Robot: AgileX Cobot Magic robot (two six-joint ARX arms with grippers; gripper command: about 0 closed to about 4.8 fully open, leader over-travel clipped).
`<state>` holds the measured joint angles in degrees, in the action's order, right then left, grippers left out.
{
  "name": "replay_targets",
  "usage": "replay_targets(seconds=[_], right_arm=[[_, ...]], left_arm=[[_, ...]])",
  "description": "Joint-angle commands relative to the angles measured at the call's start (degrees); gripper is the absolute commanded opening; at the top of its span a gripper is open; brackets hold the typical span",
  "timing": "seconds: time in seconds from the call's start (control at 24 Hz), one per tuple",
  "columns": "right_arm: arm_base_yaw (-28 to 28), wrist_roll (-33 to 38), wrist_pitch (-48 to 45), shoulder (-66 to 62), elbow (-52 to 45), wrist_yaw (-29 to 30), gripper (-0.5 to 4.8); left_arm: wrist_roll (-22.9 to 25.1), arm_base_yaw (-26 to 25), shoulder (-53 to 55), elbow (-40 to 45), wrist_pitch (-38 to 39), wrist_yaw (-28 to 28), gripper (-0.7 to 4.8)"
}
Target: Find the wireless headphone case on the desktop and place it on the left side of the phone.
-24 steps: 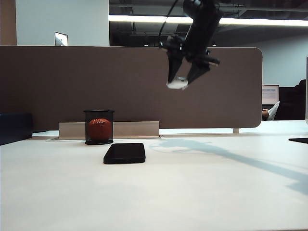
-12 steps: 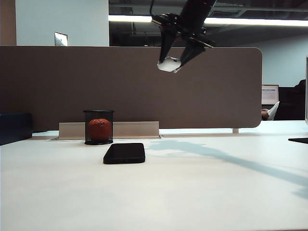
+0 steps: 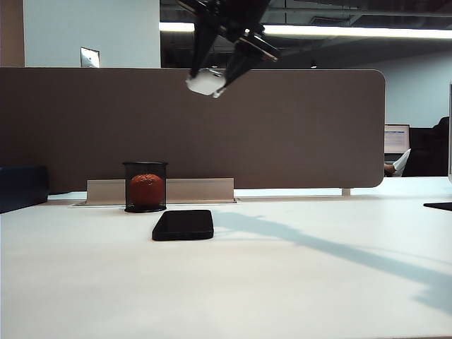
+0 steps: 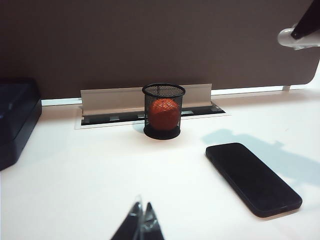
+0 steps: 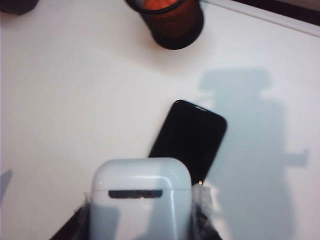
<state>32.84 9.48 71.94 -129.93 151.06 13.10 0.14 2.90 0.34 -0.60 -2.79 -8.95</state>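
The right pincer [image 3: 215,79], clamped on the wireless headphone case [image 3: 205,82], carries it high above the bench [image 3: 296,282], roughly over the phone [image 3: 183,224]. The pickup looks done; setting the case down on the bare surface left of the phone is left. A black mesh cup [image 3: 145,186] holding an orange ball (just behind the phone) stands near that spot, with a brown partition panel [image 3: 318,134] behind. The left pincer [image 4: 141,222] waits low over the bench, tips together.
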Motion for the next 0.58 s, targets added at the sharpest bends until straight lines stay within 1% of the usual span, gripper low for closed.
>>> replay_targets(seconds=[0.04,0.25,0.37,0.58], right_arm=[[1.9,1.4,-1.7,0.7,0.2,-0.3,1.97],[4.9,4.0,-5.7,0.7,0.2,-1.3,1.97],[7.0,4.3,-7.5,0.6,0.2,-4.6,1.97],[9.0,7.1,-12.0,0.6,-2.5,-4.5,1.97]], left_arm=[[-0.2,-0.1,0.0,-0.2,-0.8,-0.1,-0.05],[-0.2,-0.1,0.0,-0.2,-0.8,-0.1,-0.05],[-0.2,-0.1,0.0,-0.2,-0.8,-0.1,-0.05],[-0.2,-0.1,0.0,-0.2,-0.8,-0.1,-0.05]])
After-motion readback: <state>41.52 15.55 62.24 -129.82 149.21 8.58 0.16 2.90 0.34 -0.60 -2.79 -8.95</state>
